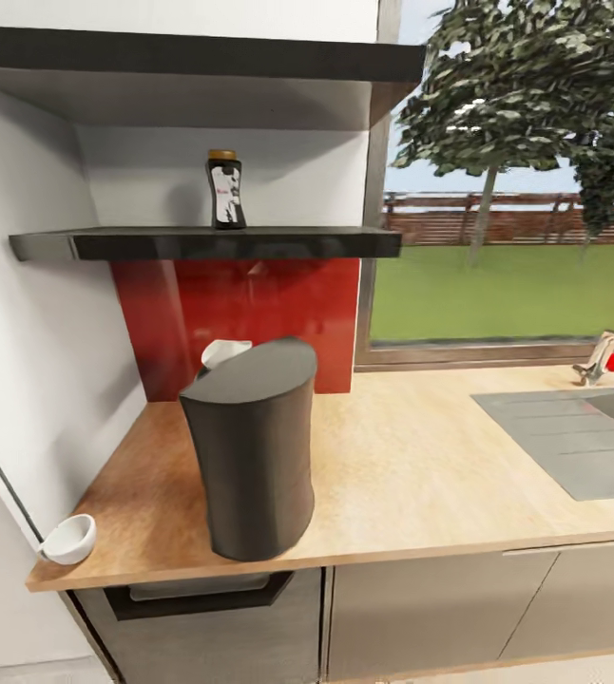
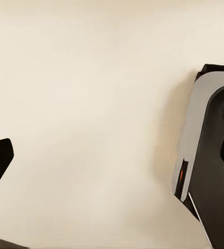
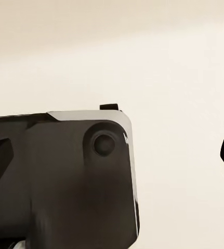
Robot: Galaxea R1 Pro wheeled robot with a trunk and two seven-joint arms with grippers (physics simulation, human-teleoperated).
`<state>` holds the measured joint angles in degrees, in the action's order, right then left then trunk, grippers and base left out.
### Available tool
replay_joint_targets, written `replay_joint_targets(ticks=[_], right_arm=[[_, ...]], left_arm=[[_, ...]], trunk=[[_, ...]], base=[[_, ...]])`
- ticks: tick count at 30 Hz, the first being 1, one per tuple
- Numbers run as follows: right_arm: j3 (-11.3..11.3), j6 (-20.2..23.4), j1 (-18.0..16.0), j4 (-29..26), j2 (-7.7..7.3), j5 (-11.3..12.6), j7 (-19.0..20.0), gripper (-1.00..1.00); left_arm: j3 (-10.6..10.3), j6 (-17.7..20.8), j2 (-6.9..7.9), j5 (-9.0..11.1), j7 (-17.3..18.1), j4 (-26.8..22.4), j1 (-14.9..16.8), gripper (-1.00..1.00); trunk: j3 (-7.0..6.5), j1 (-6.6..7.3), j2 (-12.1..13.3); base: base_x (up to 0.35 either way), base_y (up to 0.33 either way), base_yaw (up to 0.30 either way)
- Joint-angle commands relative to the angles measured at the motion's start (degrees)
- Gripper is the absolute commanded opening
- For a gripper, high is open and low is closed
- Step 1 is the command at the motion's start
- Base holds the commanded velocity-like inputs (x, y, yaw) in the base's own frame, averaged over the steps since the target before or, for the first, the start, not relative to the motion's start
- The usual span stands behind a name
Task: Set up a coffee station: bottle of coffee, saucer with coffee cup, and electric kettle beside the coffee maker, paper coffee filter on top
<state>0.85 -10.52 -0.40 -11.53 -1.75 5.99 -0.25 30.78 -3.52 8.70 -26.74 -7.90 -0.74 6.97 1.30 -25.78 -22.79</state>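
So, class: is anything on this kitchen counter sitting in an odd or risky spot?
Yes. The white cup sits at the counter's front left corner, against the wall and partly past the edge, so it looks ready to fall. The coffee maker also stands close to the front edge. The bottle stands upright on the shelf.

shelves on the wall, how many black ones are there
2: the lower shelf holds the coffee bottle above the coffee maker; the upper shelf runs along the top of the view. More could be out of frame.
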Motion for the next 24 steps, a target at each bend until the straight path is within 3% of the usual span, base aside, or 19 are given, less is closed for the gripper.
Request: replay_joint_targets(ticks=[1,11,24], right_arm=[[0.1,-0.2,0.0,0.1,0.00,0.6,0.0,1.00],[0.1,-0.2,0.0,0.1,0.00,0.6,0.0,1.00],[0.0,-0.2,0.0,0.1,0.00,0.7,0.0,1.00]], left_arm=[[0.5,-0.3,0.01,-0.6,-0.3,0.1,0.1,1.00],[0.6,-0.4,0.06,-0.6,-0.3,0.1,0.1,1.00],[0.2,-0.6,0.46,-0.7,-0.3,-0.1,0.1,1.00]], trunk=[[0.13,-0.01,-0.1],[0.13,-0.01,-0.1],[0.13,-0.01,-0.1]], base=[[-0.278,-0.184,0.166],[-0.235,-0.173,0.222],[-0.013,-0.009,0.015]])
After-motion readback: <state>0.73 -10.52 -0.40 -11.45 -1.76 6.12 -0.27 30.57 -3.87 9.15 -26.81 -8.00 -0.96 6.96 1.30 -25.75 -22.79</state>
